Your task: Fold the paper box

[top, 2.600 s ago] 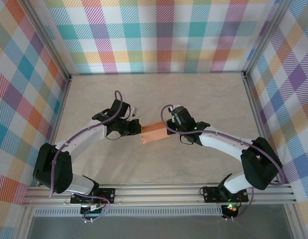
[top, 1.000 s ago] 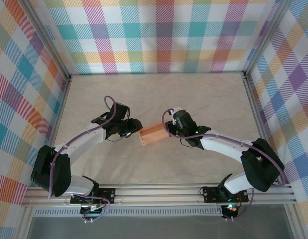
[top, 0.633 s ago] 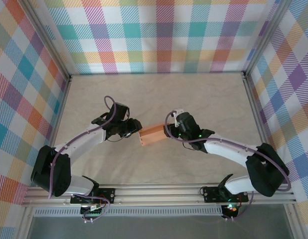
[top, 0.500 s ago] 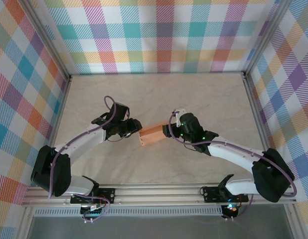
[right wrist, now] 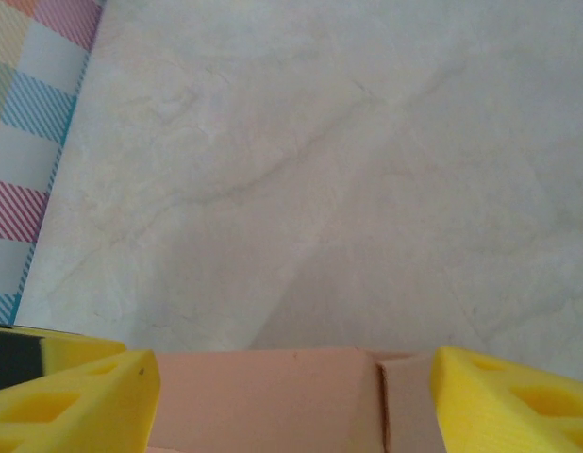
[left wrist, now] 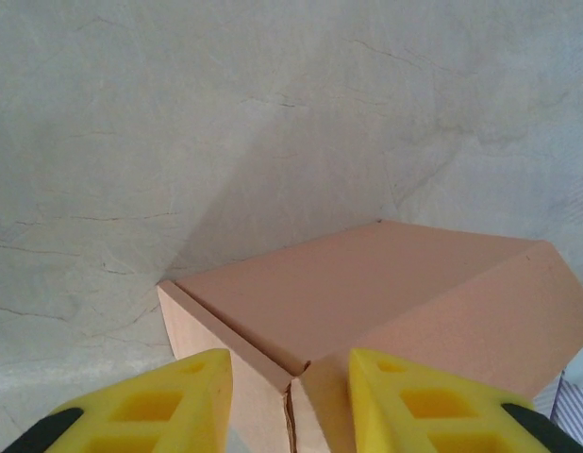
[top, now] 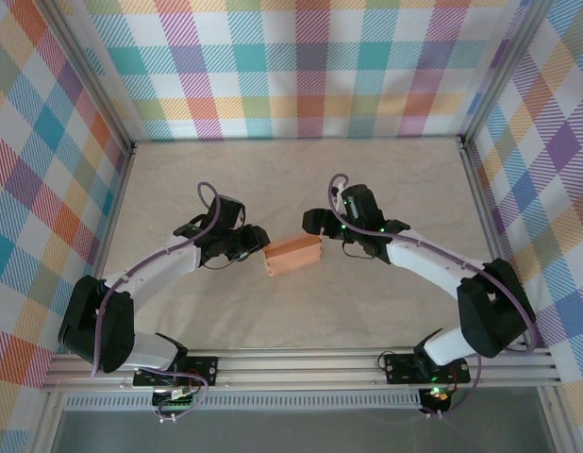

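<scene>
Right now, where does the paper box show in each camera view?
Top external: paper box near the middle of the tabletop.
Left wrist: paper box lower centre and right, running off the bottom edge.
Right wrist: paper box along the bottom edge.
Shared landmark: the pale marbled tabletop under the box.

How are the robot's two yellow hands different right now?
The left gripper has its jaws close together, at the end of the paper box; the right gripper has its jaws wide apart and holds nothing. The left gripper touches the paper box, while the right gripper hangs near its other end. Both are yellow-tipped and point at the paper box.
</scene>
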You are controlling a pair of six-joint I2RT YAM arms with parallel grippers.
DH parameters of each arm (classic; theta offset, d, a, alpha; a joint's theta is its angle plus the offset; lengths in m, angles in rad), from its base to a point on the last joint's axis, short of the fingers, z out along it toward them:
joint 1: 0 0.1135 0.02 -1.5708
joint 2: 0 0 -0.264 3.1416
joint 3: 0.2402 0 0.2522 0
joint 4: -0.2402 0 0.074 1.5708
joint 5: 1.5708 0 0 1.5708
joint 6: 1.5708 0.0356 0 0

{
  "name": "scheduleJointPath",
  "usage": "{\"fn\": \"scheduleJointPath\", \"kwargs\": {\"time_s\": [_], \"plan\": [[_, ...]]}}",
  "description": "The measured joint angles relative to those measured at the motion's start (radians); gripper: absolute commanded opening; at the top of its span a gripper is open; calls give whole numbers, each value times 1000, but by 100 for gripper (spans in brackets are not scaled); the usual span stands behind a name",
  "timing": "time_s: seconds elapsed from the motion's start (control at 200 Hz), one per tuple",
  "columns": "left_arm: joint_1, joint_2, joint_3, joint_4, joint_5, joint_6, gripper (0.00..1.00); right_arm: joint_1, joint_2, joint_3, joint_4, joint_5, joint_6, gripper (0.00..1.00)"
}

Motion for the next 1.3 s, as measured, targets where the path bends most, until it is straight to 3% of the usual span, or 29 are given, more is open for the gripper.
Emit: {"fn": "scheduleJointPath", "kwargs": {"time_s": [0.36, 0.7, 1.02, 1.065, 1.1, 1.3], "plan": [[-2, 14, -7, 29, 17, 3, 38, -24, 44, -33, -20, -47, 87, 35], [-3, 24, -8, 47, 15, 5, 38, -31, 44, -63, 42, -44, 97, 14], [-3, 17, -23, 34, 7, 23, 75, -34, 37, -82, 86, -22, 97, 12], [-3, 8, -23, 16, 6, 34, 85, -34, 36, -83, 89, -21, 97, 12], [-3, -3, -23, 3, 6, 41, 99, -34, 36, -85, 92, -20, 97, 12], [-4, -95, -23, -31, 19, 61, 100, -34, 30, -98, 105, -19, 97, 14]]}}
